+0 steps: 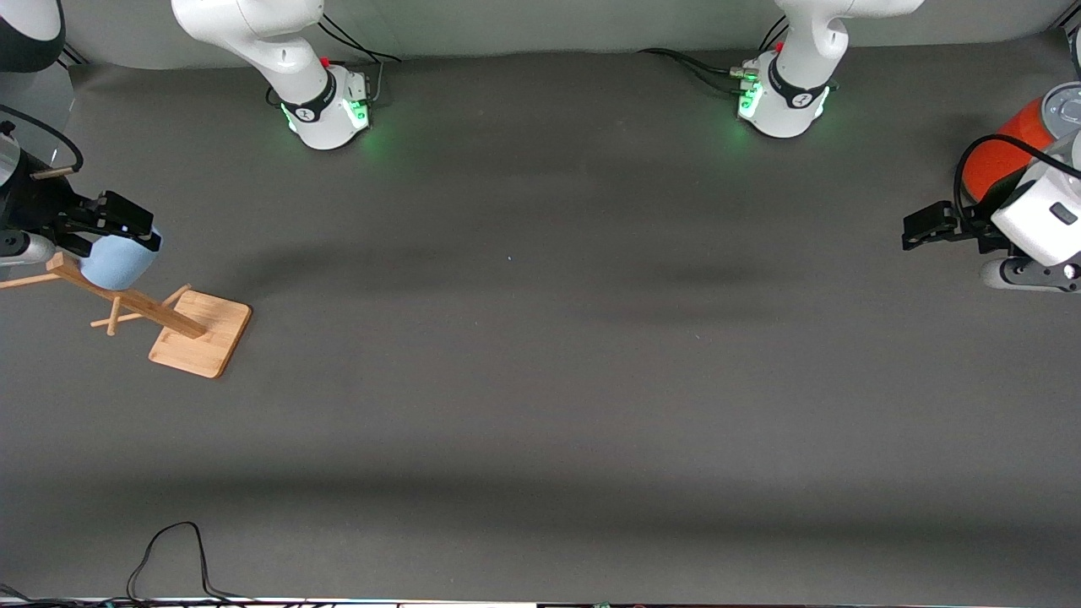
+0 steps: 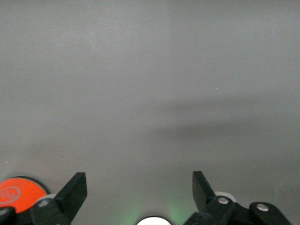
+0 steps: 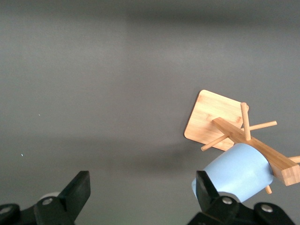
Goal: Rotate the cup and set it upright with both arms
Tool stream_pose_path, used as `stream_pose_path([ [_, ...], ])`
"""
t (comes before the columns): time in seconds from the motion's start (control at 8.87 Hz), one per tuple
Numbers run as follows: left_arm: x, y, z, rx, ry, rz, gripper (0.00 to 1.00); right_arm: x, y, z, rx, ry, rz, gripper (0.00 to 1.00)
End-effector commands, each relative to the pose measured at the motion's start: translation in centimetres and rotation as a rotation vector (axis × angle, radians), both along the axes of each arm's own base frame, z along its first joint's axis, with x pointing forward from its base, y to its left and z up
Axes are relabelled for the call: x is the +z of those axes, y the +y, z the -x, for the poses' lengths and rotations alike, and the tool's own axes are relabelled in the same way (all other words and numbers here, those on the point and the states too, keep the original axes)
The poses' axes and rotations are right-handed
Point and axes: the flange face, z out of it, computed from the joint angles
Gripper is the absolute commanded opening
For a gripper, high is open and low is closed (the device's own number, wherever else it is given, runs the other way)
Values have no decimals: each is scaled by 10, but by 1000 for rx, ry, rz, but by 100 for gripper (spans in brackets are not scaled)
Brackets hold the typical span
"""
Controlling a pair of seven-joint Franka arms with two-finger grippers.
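The light-blue cup (image 1: 118, 262) hangs on a peg of the wooden rack (image 1: 201, 332) at the right arm's end of the table. In the right wrist view the cup (image 3: 239, 171) sits against the rack's post (image 3: 262, 150). My right gripper (image 1: 127, 221) is open over the cup. In its wrist view the gripper (image 3: 143, 187) holds nothing between its jaws, and the cup lies outside them, beside one finger (image 3: 204, 187). My left gripper (image 1: 920, 228) is open and empty at the left arm's end, and its wrist view (image 2: 139, 187) shows bare mat between the jaws.
A large orange-red can (image 1: 1009, 143) with a grey lid stands at the left arm's end, partly hidden by the left arm, and shows in the left wrist view (image 2: 16, 194). A grey mat (image 1: 540, 355) covers the table. A black cable (image 1: 169, 557) lies at its near edge.
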Motion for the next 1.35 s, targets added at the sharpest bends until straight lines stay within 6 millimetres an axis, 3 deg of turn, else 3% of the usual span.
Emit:
stream_pose_path([
  [0.0, 6, -6, -2, -10, -18, 6, 100, -1, -5, 3, 18, 17, 13, 100],
  [0.23, 5, -5, -2, -7, -36, 3, 100, 0, -41, 10, -113, 40, -25, 100],
  [0.34, 3, -4, 0, -7, -49, 0, 100, -9, -83, 21, -436, 105, -142, 100],
  [0.45, 0, -2, 2, -9, -69, -7, 100, -12, -89, 25, -585, 132, -139, 100],
  [0.56, -4, 0, 6, -9, -87, -15, 100, -19, -108, 31, -793, 169, -132, 100],
  [0.9, -6, 6, 6, -15, -91, -14, 100, -58, -155, 38, -937, 208, -128, 100],
  [1.02, -6, 5, 5, -18, -85, -14, 100, -82, -162, 42, -956, 199, -134, 100],
  [1.24, -3, 1, 5, -27, -86, -14, 100, -110, -163, 41, -974, 204, -138, 100],
])
